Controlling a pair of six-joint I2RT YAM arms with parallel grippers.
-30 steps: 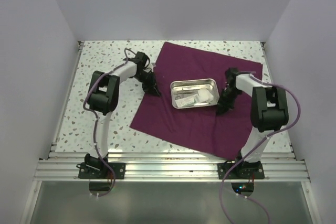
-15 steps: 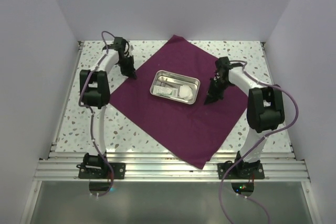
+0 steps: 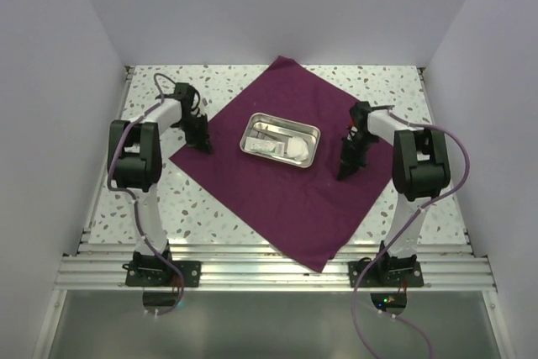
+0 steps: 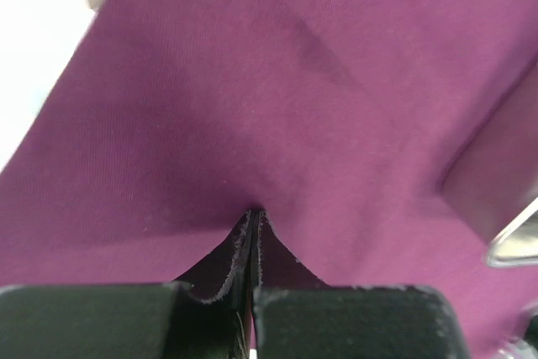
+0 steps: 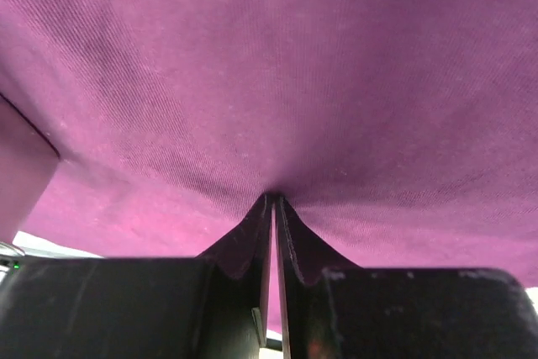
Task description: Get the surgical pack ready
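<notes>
The purple-maroon drape (image 3: 277,199) lies flat as a diamond on the table. The steel tray (image 3: 249,135) stands on its far middle and holds a white gauze piece (image 3: 296,150), a pouch (image 3: 264,147) and thin instruments (image 3: 273,130). My left gripper (image 3: 204,147) is at the drape's left edge, shut, and presses its tips on the fabric (image 4: 252,214). My right gripper (image 3: 344,174) is on the drape's right part, right of the tray, with its almost closed tips resting on the fabric (image 5: 275,199). The tray's rim shows in the left wrist view (image 4: 513,243).
The speckled table (image 3: 126,191) shows around the drape, with white walls on three sides. A metal rail (image 3: 269,271) runs along the near edge, and the drape's near corner reaches it.
The drape and tray turned from a skewed rectangle into a diamond, and the tray shifted left. Since then both grippers have slid nearer along the drape's left and right sides.
</notes>
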